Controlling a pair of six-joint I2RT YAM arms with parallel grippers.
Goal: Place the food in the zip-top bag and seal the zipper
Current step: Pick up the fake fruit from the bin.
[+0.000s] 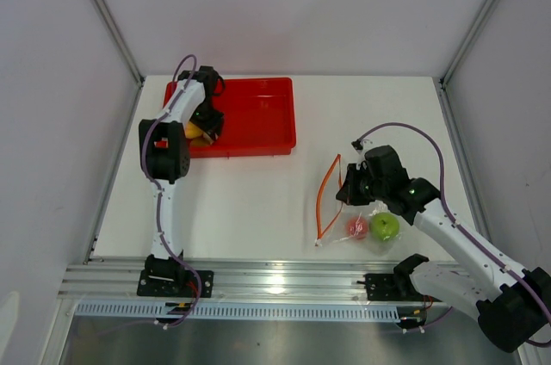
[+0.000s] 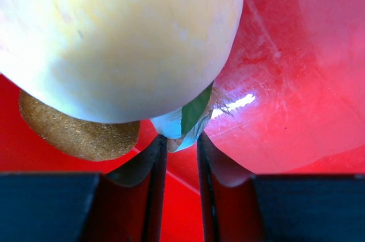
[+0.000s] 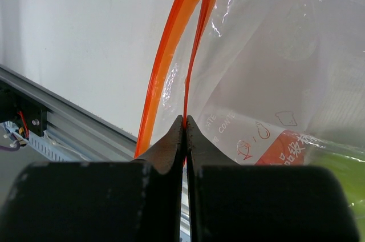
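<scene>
**Tray** [image 1: 258, 111], 1, far left of desk [image 1: 250, 201]: holds peach [image 2: 114, 36], 1, and brown piece [image 2: 77, 130], 1, touching, both judged not yet bagged

**Left claw** [image 2: 178, 139], in tray: jaws narrow about a green leaf [image 2: 191, 117] under the peach, likely to lift it; grip cannot be told

**Bag** [image 1: 344, 210], 1, right of tray, nearer the arm bases: holds apple [image 1: 385, 226], 1, and red fruit [image 1: 356, 227], 1

**Right claw** [image 3: 184, 121]: clenched on one lip of zipper [image 3: 169, 48], 1, keeping the mouth agape on the tray side for loading
</scene>
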